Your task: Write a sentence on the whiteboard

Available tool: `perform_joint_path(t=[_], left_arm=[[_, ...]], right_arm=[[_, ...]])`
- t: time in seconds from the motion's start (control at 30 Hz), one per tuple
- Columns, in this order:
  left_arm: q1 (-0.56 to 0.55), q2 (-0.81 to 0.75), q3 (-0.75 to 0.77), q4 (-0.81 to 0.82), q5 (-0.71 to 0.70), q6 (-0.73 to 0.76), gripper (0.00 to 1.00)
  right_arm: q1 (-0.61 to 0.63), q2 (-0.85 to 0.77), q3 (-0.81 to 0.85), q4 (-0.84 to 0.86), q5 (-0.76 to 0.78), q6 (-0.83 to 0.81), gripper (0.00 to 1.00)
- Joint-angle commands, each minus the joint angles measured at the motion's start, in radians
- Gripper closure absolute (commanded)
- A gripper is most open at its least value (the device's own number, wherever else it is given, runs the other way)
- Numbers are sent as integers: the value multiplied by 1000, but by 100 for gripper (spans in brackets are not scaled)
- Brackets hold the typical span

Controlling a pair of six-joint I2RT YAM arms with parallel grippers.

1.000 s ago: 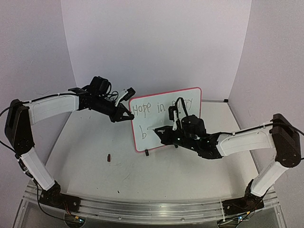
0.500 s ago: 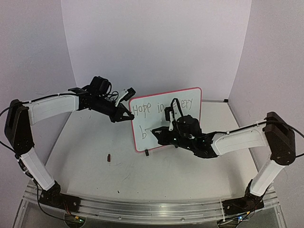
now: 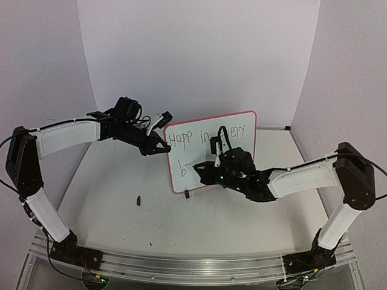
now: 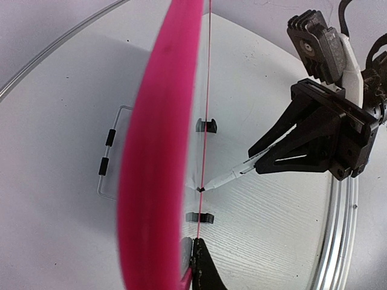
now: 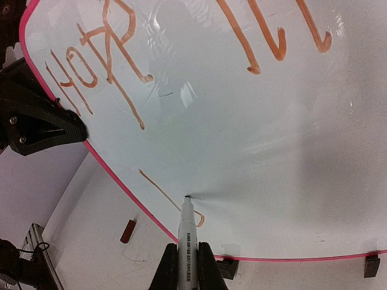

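Top external view: in the last second your right arm [image 3: 302, 178] has slid its wrist slightly left along the lower line, uncovering more of the word "every". The small white rectangular whiteboard with a thin red-pink rim [image 3: 184, 181] has not shifted. It stands upright on its black feet [image 3: 187, 194] mid-tabletop [image 3: 121, 181], face toward the arms.

The thin dark handwritten sentence [image 3: 204, 138] reads "Hope in every" on top, with only a "b" [image 3: 179, 168] under it. My read: the top line is done and the lower word has barely started, so most of the second line is still to write.

Right wrist view: the slim white marker with a dark tip [image 5: 187, 241] has its tip touching the board right at the "b" stroke [image 5: 163, 193], low and left, just above the bottom rim. The right jaws are nearly closed and pinch the marker barrel.

Pose: the right arm comes up from its base, and the forearm runs low and leftward across the board front, wrist aimed at the board. Your left arm [image 3: 66, 136] hasn't moved. It stays raised, forearm reaching right, and the left jaws are fully closed on the board's left rim near the top, just beside the "H", steadying it. In the left wrist view the rim is blurred and close.

A small dark red piece [image 3: 139, 200] lies on the tabletop left of the board, well apart from it.
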Motion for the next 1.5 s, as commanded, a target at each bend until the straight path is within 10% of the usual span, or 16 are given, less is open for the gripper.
perform_joint_path(t=[0.0,1.47], left_arm=[[-1,-9,-8,-67,-77,51,100],[-1,-8,-8,-66,-73,49,100]], right_arm=[[-2,-25,-11,-1,76,12,100],[-1,-27,-24,-30,87,40,100]])
